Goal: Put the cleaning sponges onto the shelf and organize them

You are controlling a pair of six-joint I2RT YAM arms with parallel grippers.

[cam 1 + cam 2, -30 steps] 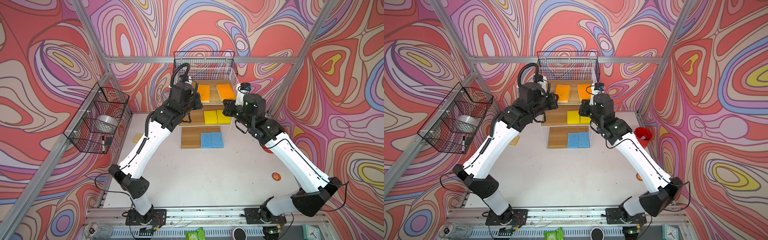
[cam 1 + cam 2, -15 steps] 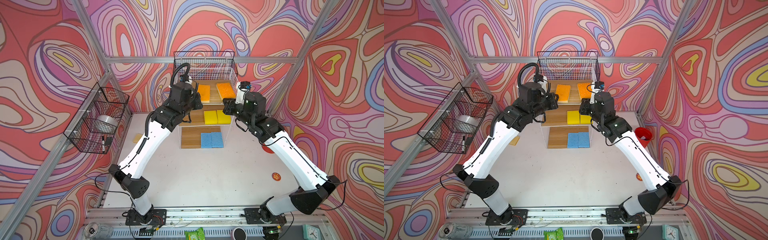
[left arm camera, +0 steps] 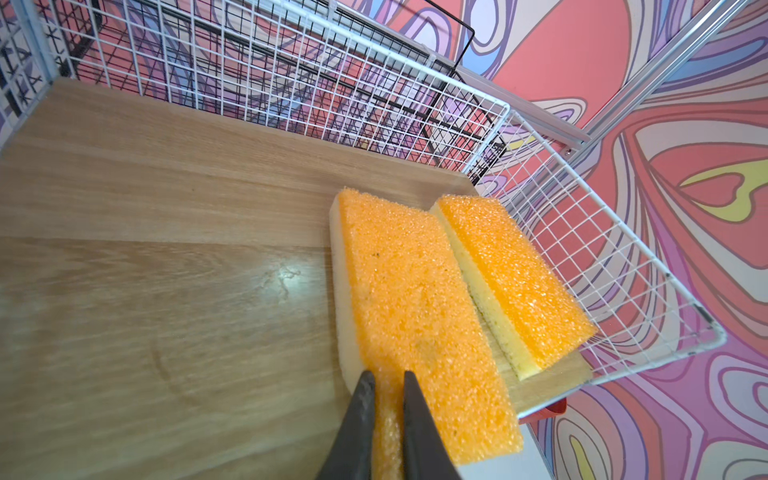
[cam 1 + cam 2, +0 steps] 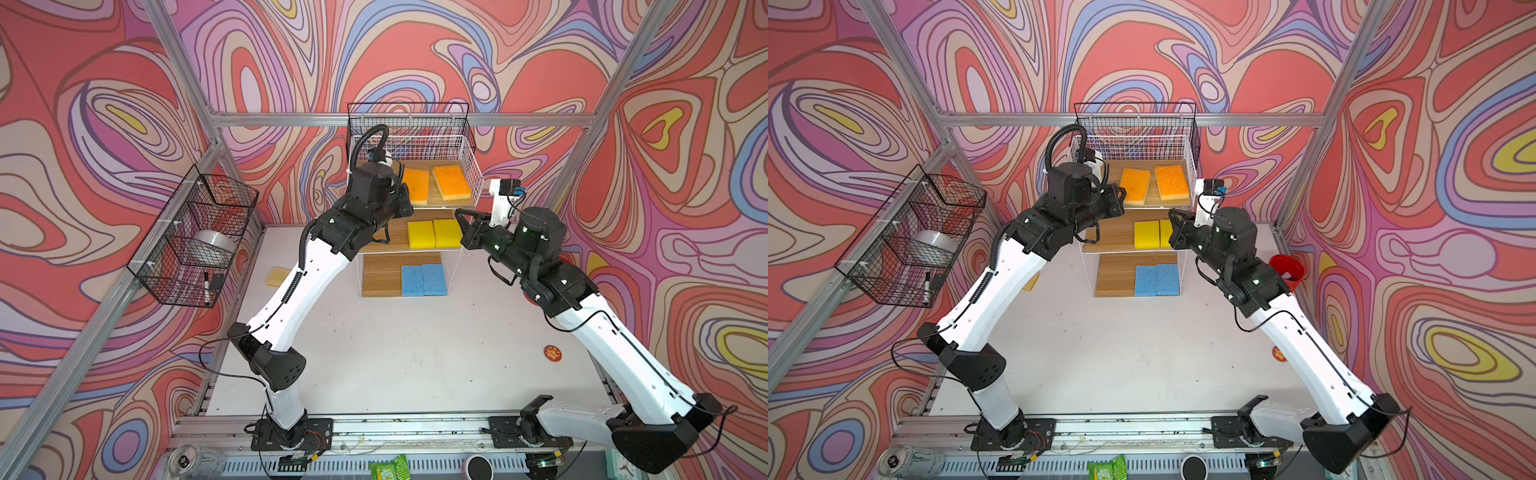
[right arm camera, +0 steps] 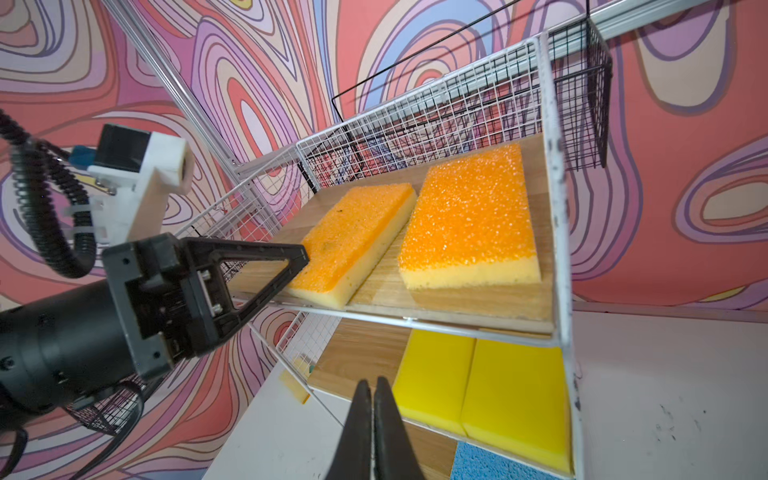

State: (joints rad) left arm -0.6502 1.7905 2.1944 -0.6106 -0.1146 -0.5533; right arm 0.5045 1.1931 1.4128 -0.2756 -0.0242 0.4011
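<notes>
Left tool (image 3: 387, 375): pinched on orange sponge (image 3: 415, 291) overhanging shelf (image 3: 166, 199) front; retract unreleased and you risk dragging it off. Right tool (image 5: 369, 384): together, empty.

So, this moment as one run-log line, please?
left tool: at orange sponge corner, shelf top, grip unclear | right tool: shut, empty, beside shelf | tan sponge: on table

Black wire basket (image 4: 178, 286) holds pale roll (image 4: 214, 243) — red disc (image 4: 552, 353) on table (image 4: 395, 353)
</notes>
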